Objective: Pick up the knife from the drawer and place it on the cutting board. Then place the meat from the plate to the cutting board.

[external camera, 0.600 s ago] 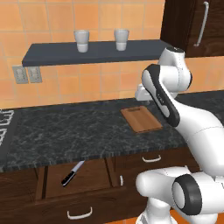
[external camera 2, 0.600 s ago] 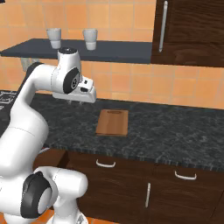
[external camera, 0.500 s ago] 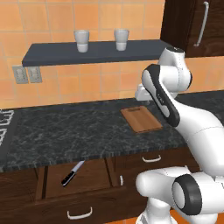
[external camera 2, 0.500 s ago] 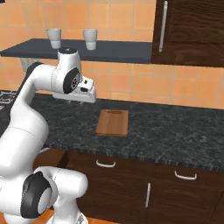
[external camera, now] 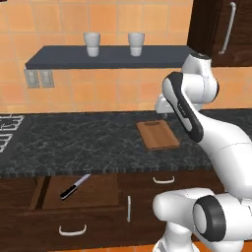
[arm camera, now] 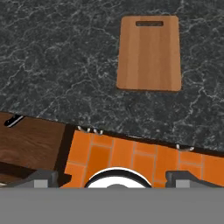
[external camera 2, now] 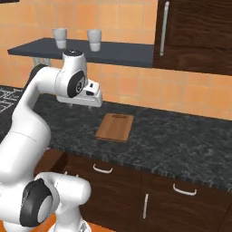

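Observation:
The knife (external camera: 75,186), with a black handle and a slim silver blade, lies slantwise on the light floor of the open drawer (external camera: 93,193) below the counter's front edge. In the hand view only the black handle end of the knife (arm camera: 13,121) peeks in at the left edge, on the drawer (arm camera: 33,141). The cutting board (external camera: 157,134) lies bare on the dark counter, and it also shows as the cutting board (arm camera: 149,53) in the hand view. My gripper (arm camera: 117,179) hangs high above the counter, left of the board, open and holding nothing. The plate and the meat are out of view.
A dark wall shelf (external camera: 108,55) carries two grey cups (external camera: 91,43). A stove (external camera: 7,129) borders the counter on the left. A tall dark cabinet (external camera 2: 195,36) stands at the right. Closed cabinet fronts with white handles (external camera 2: 102,169) run under the speckled counter (external camera 2: 181,145).

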Available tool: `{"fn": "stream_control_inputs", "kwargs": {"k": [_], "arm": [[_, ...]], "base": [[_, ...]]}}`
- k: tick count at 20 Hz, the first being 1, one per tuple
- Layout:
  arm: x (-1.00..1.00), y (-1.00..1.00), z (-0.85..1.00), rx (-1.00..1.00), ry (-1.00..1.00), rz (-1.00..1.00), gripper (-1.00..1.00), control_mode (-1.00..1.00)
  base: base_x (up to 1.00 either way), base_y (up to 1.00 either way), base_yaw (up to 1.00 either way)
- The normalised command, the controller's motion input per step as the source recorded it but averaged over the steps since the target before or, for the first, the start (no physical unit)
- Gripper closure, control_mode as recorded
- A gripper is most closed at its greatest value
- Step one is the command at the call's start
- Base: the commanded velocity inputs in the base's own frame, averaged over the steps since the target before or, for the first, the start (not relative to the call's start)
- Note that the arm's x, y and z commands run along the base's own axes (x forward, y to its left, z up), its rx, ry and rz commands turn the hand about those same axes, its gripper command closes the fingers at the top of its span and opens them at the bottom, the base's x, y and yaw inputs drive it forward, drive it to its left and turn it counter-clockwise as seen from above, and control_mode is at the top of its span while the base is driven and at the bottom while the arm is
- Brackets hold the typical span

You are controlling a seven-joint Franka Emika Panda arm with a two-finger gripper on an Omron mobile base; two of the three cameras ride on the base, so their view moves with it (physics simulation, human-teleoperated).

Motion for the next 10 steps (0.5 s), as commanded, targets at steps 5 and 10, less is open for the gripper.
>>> {"fn": "stream_control_inputs", "kwargs": {"k": [5, 10], "arm": [[0.00, 0.00, 0.00, 0.00, 0.00, 0.00, -1.00, 1.00], [0.00, 0.00, 0.00, 0.00, 0.00, 0.00, -1.00, 1.00]], "base": [[0.01, -0.23, 0.46], [0.01, 0.00, 0.66]]}}
